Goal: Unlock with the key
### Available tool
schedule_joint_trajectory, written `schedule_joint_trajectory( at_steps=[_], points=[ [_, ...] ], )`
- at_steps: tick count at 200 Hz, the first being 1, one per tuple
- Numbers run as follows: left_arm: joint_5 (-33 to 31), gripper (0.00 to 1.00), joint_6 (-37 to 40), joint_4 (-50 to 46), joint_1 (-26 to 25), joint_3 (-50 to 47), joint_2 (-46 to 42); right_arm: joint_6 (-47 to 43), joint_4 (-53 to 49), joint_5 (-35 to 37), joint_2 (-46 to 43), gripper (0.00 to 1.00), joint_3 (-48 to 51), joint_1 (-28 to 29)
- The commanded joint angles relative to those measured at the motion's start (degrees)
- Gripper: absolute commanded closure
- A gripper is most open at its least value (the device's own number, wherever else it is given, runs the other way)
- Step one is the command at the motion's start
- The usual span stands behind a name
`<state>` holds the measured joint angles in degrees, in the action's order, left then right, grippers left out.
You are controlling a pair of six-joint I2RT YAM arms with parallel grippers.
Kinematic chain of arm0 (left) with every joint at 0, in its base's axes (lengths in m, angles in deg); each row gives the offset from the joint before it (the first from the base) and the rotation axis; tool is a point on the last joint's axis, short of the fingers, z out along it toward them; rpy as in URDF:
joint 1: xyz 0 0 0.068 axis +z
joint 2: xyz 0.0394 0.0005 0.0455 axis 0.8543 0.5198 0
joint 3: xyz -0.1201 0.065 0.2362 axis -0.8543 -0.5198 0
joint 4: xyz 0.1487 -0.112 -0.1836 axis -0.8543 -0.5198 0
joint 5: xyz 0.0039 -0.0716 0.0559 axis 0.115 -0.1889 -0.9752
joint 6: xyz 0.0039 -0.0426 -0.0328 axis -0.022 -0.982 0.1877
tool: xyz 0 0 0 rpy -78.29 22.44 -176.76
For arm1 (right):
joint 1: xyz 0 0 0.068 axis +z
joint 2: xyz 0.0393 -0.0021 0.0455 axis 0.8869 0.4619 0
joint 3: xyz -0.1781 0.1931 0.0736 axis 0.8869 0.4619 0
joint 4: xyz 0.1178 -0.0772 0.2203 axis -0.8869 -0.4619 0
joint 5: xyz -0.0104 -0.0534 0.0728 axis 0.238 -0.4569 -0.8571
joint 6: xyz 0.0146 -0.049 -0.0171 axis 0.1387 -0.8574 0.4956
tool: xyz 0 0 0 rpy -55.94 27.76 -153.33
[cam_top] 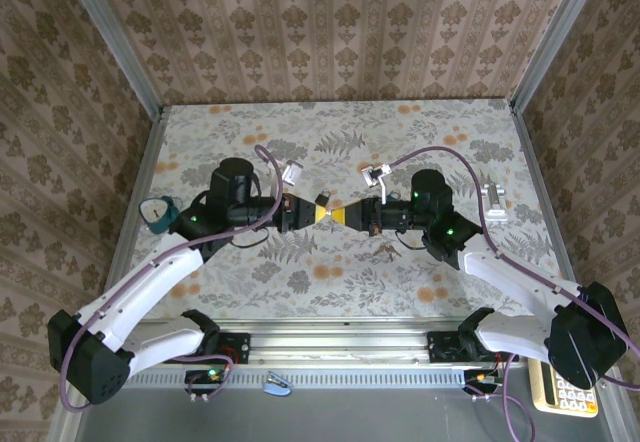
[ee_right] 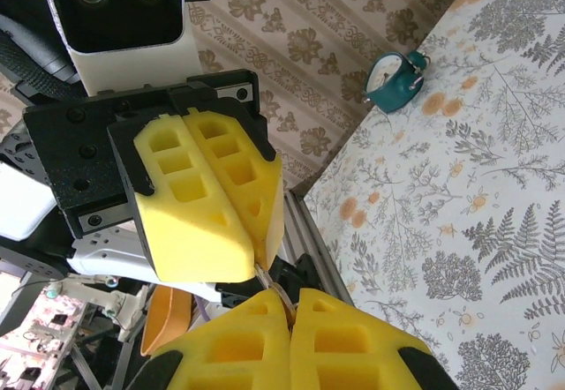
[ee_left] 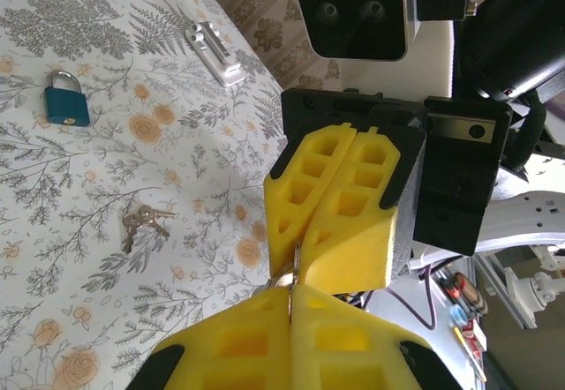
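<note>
My left gripper (cam_top: 318, 212) and right gripper (cam_top: 352, 215) meet tip to tip above the middle of the table. A thin metal key (ee_left: 296, 271) on a ring bridges the two. In the left wrist view my left gripper (ee_left: 291, 288) is shut on its lower end, and the right gripper (ee_left: 300, 249) pinches its upper end. The right wrist view shows the same key (ee_right: 275, 286) running from my right gripper (ee_right: 291, 295) into the left gripper (ee_right: 262, 262). A blue padlock (ee_left: 66, 105) with a silver shackle lies flat on the table, below both grippers.
A small bunch of spare keys (ee_left: 141, 221) lies on the flowered table (cam_top: 330, 282) below the right gripper. A silver latch piece (ee_left: 214, 52) sits near the right wall. A teal object (ee_right: 393, 81) rests by the left wall. Walls close in on three sides.
</note>
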<state>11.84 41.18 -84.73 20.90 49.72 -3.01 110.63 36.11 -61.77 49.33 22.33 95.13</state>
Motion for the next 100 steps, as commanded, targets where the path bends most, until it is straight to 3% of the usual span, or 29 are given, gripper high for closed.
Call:
schedule_joint_trajectory(
  at_steps=[1,68,78,92,100],
  points=[
    [1.2,0.97,-0.7,3.2,0.6,-1.2,-1.5,-1.0,0.9,-1.7,-2.1,1.0,0.6,0.4],
    [1.4,0.93,-4.4,8.9,3.8,-5.1,-5.7,0.0,2.2,0.4,-2.8,1.0,1.7,0.4],
    [1.5,0.9,-4.6,8.8,3.8,-5.2,-5.6,0.2,2.5,0.6,-2.7,1.0,1.7,0.4],
    [1.3,0.75,-4.7,9.0,3.8,-5.3,-5.5,0.4,2.9,0.6,-2.7,1.0,1.7,0.4],
    [1.1,0.74,-4.8,9.1,3.9,-5.4,-5.6,0.4,2.7,0.9,-2.7,1.0,1.7,0.4]
  ],
)
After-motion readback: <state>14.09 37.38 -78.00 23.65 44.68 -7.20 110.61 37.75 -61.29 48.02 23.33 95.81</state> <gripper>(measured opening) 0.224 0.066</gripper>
